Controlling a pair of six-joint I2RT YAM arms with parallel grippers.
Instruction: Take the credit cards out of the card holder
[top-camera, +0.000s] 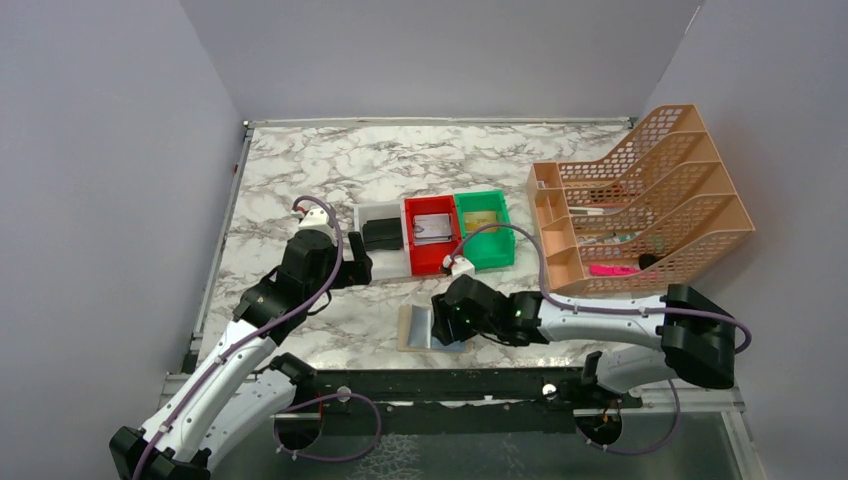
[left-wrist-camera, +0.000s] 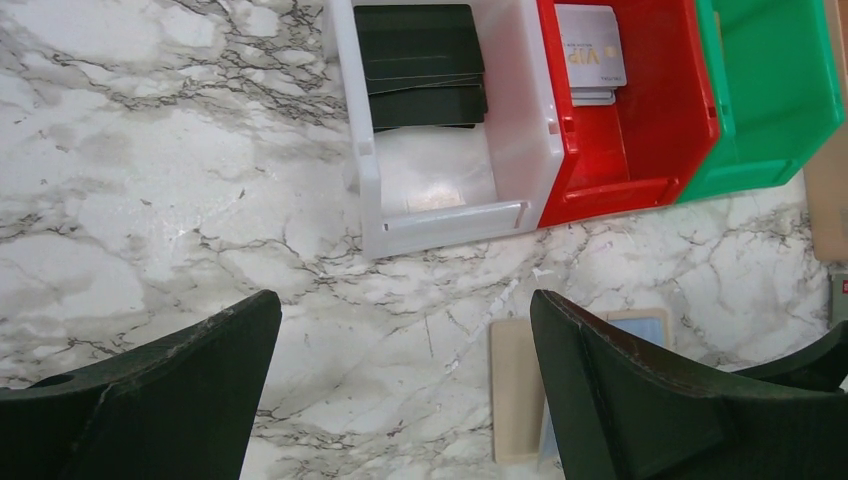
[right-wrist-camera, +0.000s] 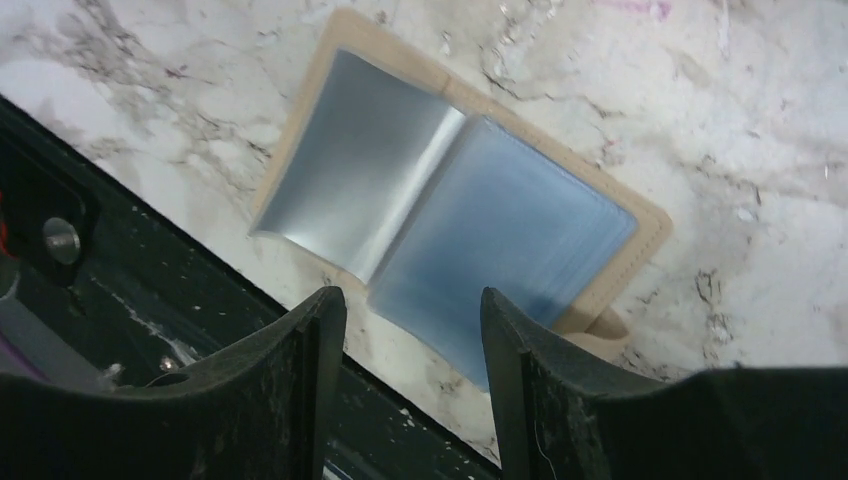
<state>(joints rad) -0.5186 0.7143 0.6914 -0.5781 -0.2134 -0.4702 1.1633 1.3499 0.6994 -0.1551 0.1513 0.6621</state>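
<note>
Holder lies open at table near edge, sleeves up. My right gripper hovers over it, jaws part-open, empty. Left gripper gapes wide, idle. I'd descend square, nip only exposed card edge, draw flat.

The table is white marble with grey and black veining. The card holder has a tan border around shiny sleeves, silvery on one leaf and bluish-grey on the other. Beyond it stand a white bin, a red bin and a green bin. The white bin holds black flat items. The red bin holds pale grey credit cards (gold lettering on the top one). At the right, a peach file rack has sides patterned with small holes. The left gripper and right gripper are black.
</note>
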